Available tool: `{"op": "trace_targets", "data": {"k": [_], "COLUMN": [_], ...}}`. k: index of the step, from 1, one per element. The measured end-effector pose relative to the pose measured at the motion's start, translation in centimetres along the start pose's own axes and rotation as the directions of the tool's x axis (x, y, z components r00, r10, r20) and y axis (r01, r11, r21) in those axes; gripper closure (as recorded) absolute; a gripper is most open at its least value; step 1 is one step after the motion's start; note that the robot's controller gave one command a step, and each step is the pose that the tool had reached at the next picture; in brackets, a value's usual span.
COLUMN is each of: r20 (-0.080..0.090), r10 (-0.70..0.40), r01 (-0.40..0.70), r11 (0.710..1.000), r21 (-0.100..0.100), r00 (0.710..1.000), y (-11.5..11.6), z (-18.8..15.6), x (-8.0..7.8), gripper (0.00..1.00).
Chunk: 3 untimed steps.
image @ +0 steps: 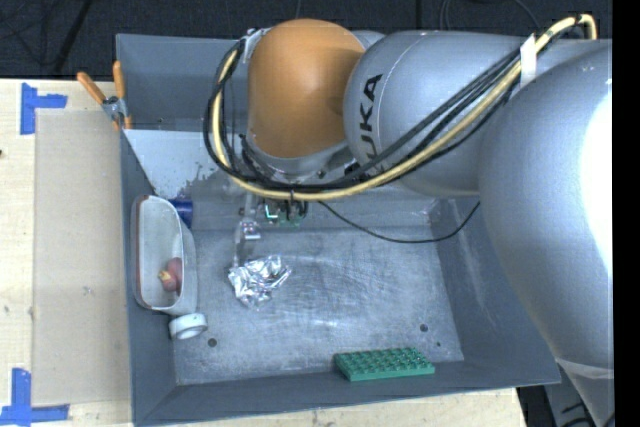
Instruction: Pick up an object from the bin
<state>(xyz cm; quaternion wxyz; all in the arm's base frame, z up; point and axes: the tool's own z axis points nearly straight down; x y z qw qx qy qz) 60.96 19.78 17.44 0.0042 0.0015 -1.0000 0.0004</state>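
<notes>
The gripper (248,233) hangs near a crumpled, shiny silver foil ball (258,281) lying at its 6 o'clock — released or clenched, I cannot tell.

Bright overhead light on the bin (380,285) floor; glare glinting off the crumpled foil (258,279) and the orange wrist cover (300,85); arm (450,105) shading the back wall; dark beyond the rim.

The grey metal bin (350,275) is looking dull and scratchy on its floor. The crumpled silver foil (258,280) is shining and looking bumpy. The green plastic brick (385,364) is showing rows of little studs. The robot's orange cover (300,85) is gleaming smooth and glossy, like hard plastic.
</notes>
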Motion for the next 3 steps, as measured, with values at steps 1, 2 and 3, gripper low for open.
{"op": "trace_targets", "data": {"k": [1,2,3], "r20": [0.015,0.016,0.017], "r10": [-0.003,-0.003,-0.036], "r01": [0.003,0.003,0.036], "r11": [1.000,1.000,0.999], "r21": [-0.007,-0.007,-0.002], "r00": [1.000,1.000,0.999], "y": [-4.1,-4.0,-3.9], "z": [10.2,9.7,-5.1], "x": [2.5,2.4,2.1], "gripper": [0.00,1.00,1.00]}}
